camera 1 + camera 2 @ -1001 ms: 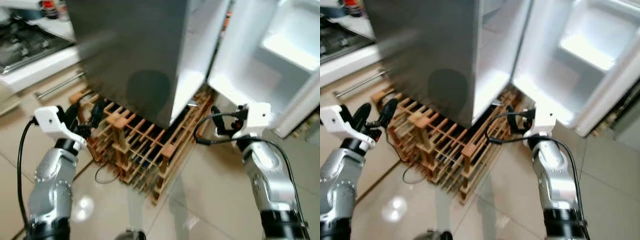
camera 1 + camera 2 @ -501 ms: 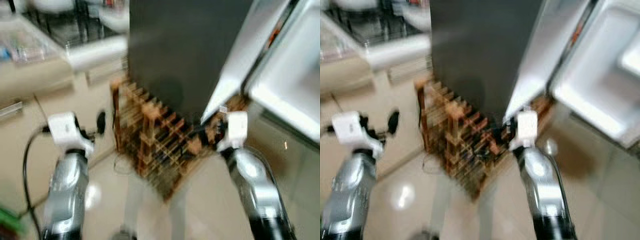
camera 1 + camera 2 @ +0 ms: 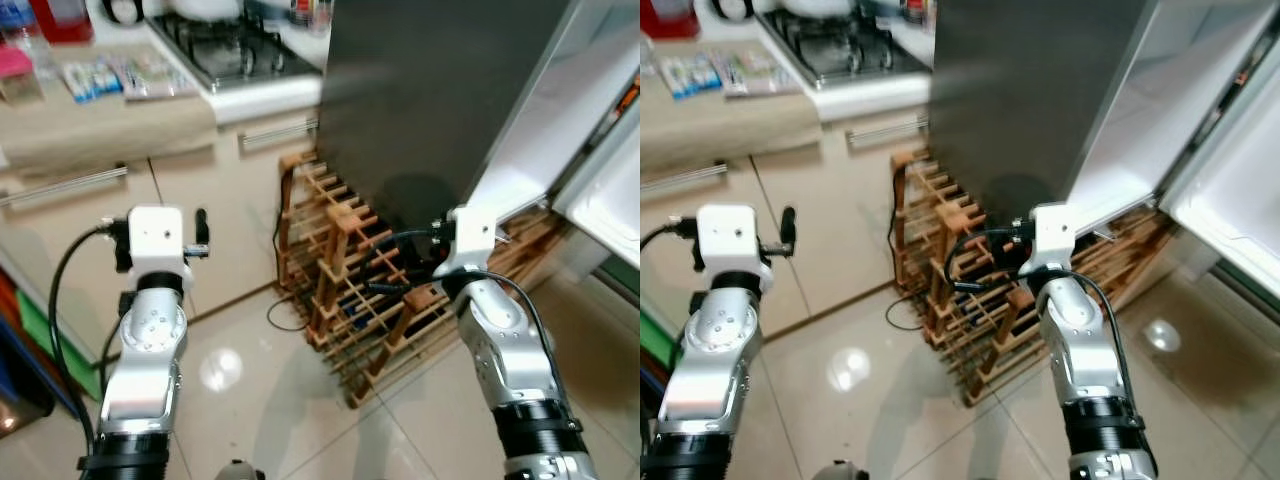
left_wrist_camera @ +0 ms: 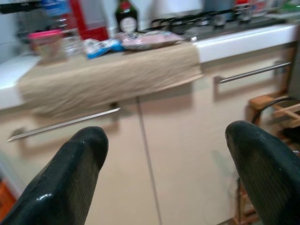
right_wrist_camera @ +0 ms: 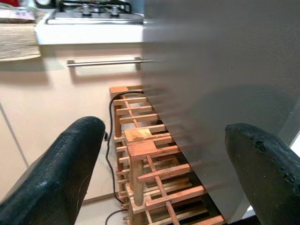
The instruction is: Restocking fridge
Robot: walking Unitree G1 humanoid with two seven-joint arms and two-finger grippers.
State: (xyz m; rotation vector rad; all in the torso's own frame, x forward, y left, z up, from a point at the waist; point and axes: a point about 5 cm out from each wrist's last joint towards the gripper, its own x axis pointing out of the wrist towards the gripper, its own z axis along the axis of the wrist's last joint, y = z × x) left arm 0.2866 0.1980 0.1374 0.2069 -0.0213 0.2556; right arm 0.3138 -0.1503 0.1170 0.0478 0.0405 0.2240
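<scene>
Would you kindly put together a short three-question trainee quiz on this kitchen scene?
1. True or false: the left end effector is open and holds nothing.
2. What stands on the floor against the dark fridge? A) a wooden rack B) a bucket C) a chair
3. Fill in: the beige cloth lies on the counter and hangs over the cabinet ____.

Key: 1 true. 2 A, the wooden rack. 3 front; the cabinet has bar handles.
</scene>
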